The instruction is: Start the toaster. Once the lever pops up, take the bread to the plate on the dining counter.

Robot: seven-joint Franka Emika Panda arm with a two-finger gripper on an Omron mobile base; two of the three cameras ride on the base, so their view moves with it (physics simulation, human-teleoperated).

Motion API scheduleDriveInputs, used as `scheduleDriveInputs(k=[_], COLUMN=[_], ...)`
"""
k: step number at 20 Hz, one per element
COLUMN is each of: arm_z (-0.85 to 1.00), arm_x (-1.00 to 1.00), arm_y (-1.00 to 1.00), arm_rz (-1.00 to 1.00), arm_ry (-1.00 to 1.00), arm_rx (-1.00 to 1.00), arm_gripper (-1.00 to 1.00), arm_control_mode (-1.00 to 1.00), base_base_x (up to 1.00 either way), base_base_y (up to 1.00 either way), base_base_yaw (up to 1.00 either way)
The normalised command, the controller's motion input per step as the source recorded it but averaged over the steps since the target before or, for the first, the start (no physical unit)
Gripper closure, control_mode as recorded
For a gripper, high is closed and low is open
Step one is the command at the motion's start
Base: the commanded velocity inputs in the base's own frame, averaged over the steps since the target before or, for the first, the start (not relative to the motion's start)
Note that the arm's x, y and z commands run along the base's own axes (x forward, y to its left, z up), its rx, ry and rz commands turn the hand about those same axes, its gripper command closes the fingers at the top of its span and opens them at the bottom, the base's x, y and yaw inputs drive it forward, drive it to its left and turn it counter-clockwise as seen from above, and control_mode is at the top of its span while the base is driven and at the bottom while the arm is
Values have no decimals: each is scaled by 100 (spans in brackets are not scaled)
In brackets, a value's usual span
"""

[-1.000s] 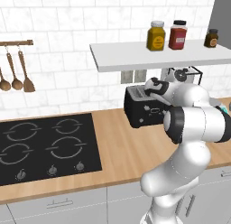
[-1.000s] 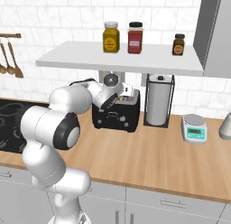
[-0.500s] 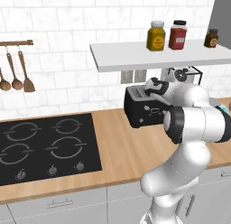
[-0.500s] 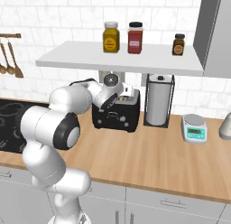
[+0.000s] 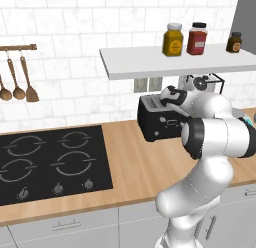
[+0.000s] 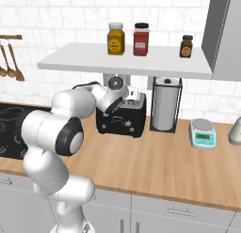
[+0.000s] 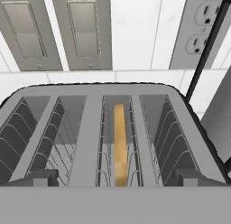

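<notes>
Tool spread wide, poised over small black boxy toaster at frame centre, above tan bread slice upright in slot, likely for pickup.

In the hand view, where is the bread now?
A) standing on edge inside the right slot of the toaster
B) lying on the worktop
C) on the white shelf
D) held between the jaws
A: the bread stands on edge, deep between the wire guides of the toaster's right slot.
</notes>
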Motion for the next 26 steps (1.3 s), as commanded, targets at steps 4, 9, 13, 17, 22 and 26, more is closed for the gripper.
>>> scheduleDriveInputs(k=[4, 9, 13, 17, 22, 26], arm_z=[0, 0, 0, 0, 0, 0], arm_x=[0, 0, 0, 0, 0, 0], arm_y=[0, 0, 0, 0, 0, 0], arm_rz=[0, 0, 0, 0, 0, 0], arm_ry=[0, 0, 0, 0, 0, 0], arm_rx=[0, 0, 0, 0, 0, 0], arm_gripper=[-100, -100, -100, -100, -100, -100], arm_control_mode=[-100, -100, -100, -100, -100, -100], base_base_x=[0, 0, 0, 0, 0, 0], base_base_y=[0, 0, 0, 0, 0, 0], base_base_yaw=[0, 0, 0, 0, 0, 0])
